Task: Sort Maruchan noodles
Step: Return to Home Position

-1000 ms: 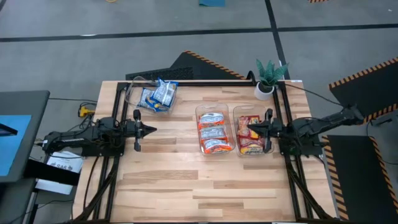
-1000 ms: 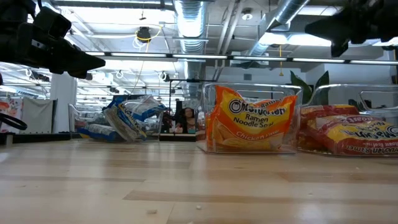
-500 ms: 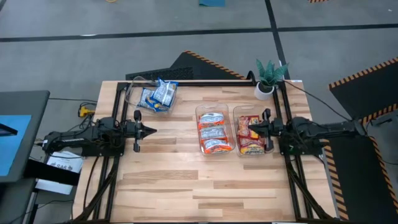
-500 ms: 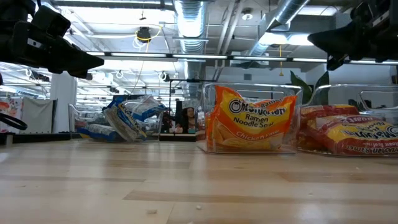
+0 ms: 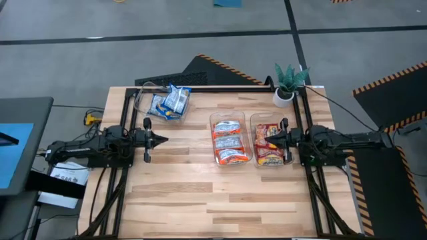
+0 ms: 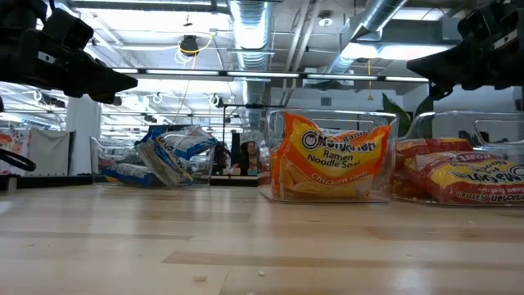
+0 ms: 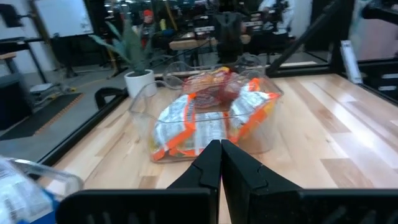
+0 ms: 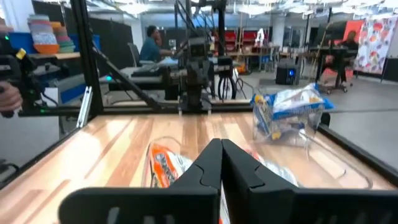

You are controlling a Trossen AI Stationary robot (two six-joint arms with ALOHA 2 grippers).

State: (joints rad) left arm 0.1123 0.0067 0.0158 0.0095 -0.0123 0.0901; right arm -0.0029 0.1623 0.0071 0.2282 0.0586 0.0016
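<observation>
Three clear bins hold the Maruchan packets. The blue-and-white packets [image 5: 168, 101] lie piled in a bin at the far left. The orange-and-white packets [image 5: 230, 141] and the red-and-yellow packets [image 5: 269, 144] fill two bins side by side, right of the middle. My left gripper [image 5: 162, 139] hovers shut over bare wood near the left edge, pointing right toward the orange bin [image 7: 199, 124]. My right gripper [image 5: 267, 139] is just starting to open and hangs above the red-and-yellow bin, pointing left [image 6: 409, 65]. Neither gripper holds anything.
A small potted plant [image 5: 290, 83] stands at the far right corner. Black frame rails [image 5: 200, 87] run along the far, left and right edges. Bare wood [image 5: 213, 200] stretches across the whole near half. People sit at desks in the room beyond [image 8: 152, 43].
My right gripper has come down a little over the red-and-yellow bin, its forearm sinking toward level; its fingers have just begun to part. The packets and bins have not moved.
</observation>
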